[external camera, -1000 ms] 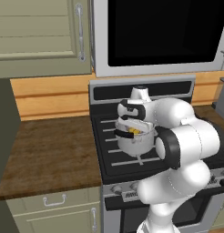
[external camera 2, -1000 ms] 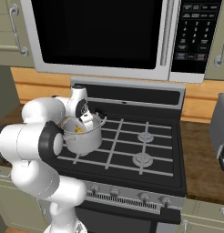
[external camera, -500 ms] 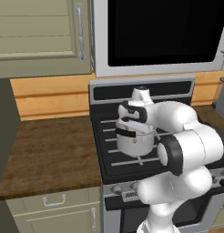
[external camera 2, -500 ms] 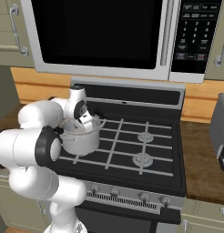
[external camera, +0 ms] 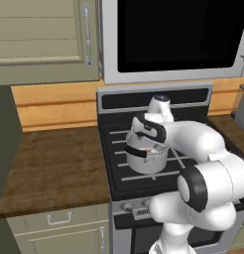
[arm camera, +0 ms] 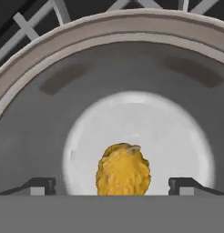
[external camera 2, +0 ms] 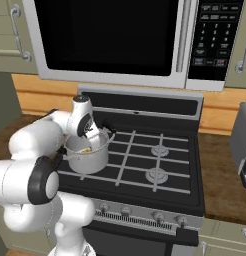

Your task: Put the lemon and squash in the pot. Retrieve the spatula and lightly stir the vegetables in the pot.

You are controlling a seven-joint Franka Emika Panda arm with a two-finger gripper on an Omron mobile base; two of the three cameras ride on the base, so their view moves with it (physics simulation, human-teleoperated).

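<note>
The pot (external camera: pixel 146 158) stands on the near left burner of the stove (external camera 2: pixel 145 170), below the microwave (external camera 2: pixel 120 40). The gripper (arm camera: pixel 113 184) hangs inside it, fingers wide apart, empty, over a bumpy yellow squash (arm camera: pixel 123 170) lying on the bottom

The pot (external camera: pixel 146 156) stands on the left side of the stove (external camera 2: pixel 145 165), on the grates — its handle (external camera: pixel 135 151) points left in the left base view. One vegetable (arm camera: pixel 123 170) lies in the pot on its floor, between the two fingertips (arm camera: pixel 40 185) of the gripper (arm camera: pixel 116 186), which are spread wide apart inside the pot. The microwave (external camera 2: pixel 120 40) hangs above the stove, against the far wall. A counter (external camera: pixel 49 168) lies left of the stove, with cabinets (external camera: pixel 39 39) above it — more counter (external camera 2: pixel 225 180) lies to the stove's right.
</note>
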